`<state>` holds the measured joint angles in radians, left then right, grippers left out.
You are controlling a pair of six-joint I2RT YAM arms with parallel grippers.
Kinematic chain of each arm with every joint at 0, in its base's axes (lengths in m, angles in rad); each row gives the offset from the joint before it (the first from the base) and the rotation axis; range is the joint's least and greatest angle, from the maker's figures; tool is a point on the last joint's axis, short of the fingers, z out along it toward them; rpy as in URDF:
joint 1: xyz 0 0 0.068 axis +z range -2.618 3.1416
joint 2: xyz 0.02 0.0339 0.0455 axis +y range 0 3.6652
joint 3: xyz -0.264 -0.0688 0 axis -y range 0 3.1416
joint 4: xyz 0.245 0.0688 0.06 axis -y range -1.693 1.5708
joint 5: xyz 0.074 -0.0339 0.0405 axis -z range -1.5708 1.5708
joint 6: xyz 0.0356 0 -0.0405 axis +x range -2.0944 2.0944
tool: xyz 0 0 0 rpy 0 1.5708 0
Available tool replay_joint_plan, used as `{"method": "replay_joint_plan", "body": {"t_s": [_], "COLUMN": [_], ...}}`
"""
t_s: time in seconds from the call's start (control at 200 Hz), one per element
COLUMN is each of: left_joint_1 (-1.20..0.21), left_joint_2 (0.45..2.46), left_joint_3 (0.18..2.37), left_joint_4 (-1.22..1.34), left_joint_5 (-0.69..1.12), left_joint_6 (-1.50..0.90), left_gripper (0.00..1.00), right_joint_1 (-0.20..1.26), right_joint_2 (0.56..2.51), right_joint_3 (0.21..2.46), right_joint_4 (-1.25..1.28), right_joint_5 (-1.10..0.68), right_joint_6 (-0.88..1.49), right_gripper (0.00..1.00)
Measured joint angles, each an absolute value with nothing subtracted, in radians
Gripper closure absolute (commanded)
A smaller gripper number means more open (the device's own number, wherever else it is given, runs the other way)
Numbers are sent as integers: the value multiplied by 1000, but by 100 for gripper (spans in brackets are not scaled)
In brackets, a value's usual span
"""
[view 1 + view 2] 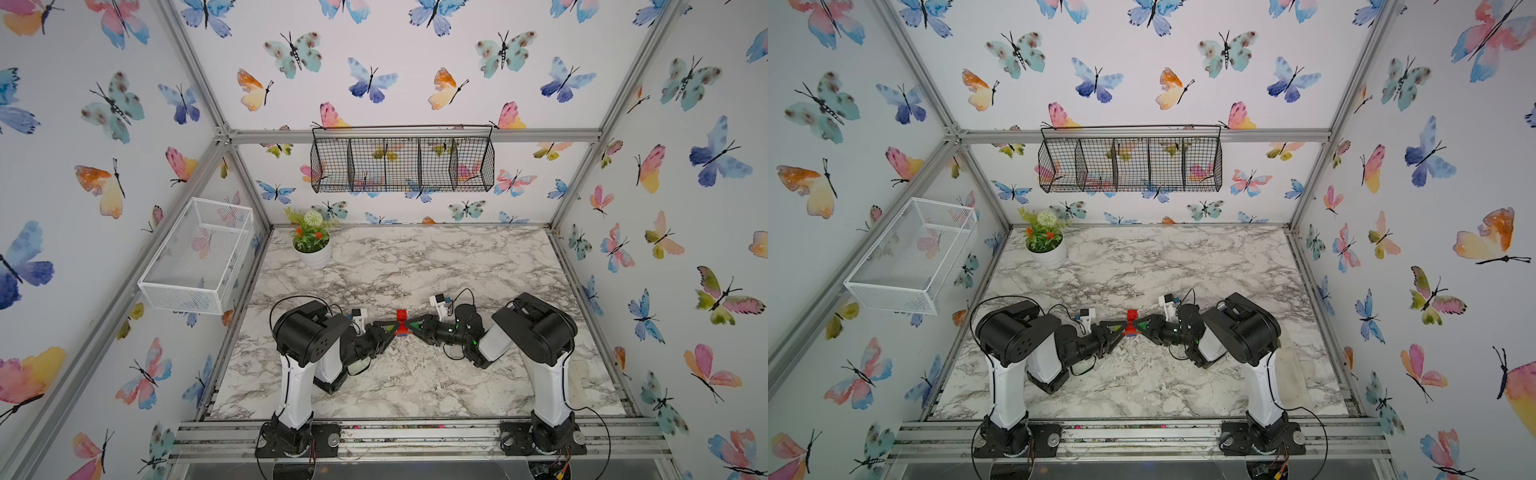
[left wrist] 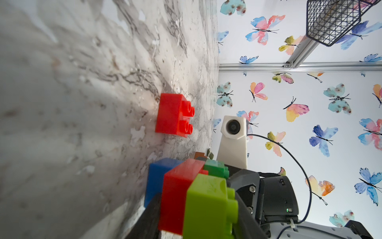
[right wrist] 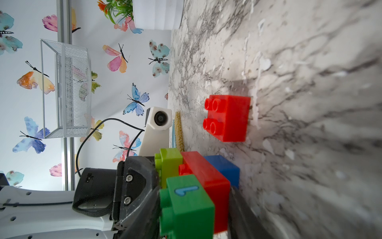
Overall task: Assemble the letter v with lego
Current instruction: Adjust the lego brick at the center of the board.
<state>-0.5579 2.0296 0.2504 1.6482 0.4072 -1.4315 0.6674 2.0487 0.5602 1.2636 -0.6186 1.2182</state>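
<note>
Stack of glossy studded plastic bricks (image 2: 175, 196), blue base, at centre of marble surface (image 1: 415, 270) | left gripper (image 1: 392, 329) clamped on lime end, right gripper (image 1: 411, 325) on green end | loose square red brick (image 1: 401, 314) just beyond, equally near both.

Both top views overhead, far; wrist views close, opposed, sharing red brick (image 2: 174, 114).

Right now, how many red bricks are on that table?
2. A square red brick stands alone on the marble table. A long red brick sits in the stack held by the left hand and right hand, above a blue brick. More may be hidden.
</note>
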Motion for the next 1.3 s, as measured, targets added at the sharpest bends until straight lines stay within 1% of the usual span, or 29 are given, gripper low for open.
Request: {"method": "replay_joint_plan", "body": {"t_s": [0.03,0.055,0.15,0.325,0.41,0.435,0.46,0.606,0.661,0.726,0.896,1.096,1.176,1.301], "left_joint_1": [-558,-557,-557,-552,-550,-549,-548,-536,-531,-529,-517,-468,-449,-432], "left_joint_2": [2030,2030,2031,2009,1999,1995,1988,1930,1895,1823,1550,1220,1126,1060], "left_joint_3": [250,250,251,252,244,239,235,185,168,152,177,268,326,411], "left_joint_4": [1648,1649,1652,1656,1656,1656,1656,1647,1618,1553,1240,765,579,353], "left_joint_5": [409,410,411,423,423,423,423,420,416,412,397,351,324,287], "left_joint_6": [-1430,-1424,-1425,-1429,-1423,-1422,-1420,-1383,-1360,-1329,-1206,-1024,-941,-826], "left_gripper": [37,31,18,12,10,2,0,1,1,2,2,2,2,2], "right_joint_1": [667,667,667,669,669,669,669,668,668,670,669,667,667,667], "right_joint_2": [2049,2048,2043,2014,2001,1998,1994,1959,1936,1903,1820,1731,1720,1720], "right_joint_3": [560,561,561,561,561,561,561,562,562,569,598,632,639,639], "right_joint_4": [1263,1261,1252,1198,1167,1157,1145,1089,1062,1016,865,710,663,610], "right_joint_5": [-619,-619,-618,-599,-590,-587,-585,-575,-573,-574,-570,-586,-605,-607], "right_joint_6": [1218,1216,1205,1178,1164,1161,1156,1125,1102,1065,922,630,491,331], "right_gripper": [66,64,58,45,41,40,38,29,14,3,2,2,2,2]}}
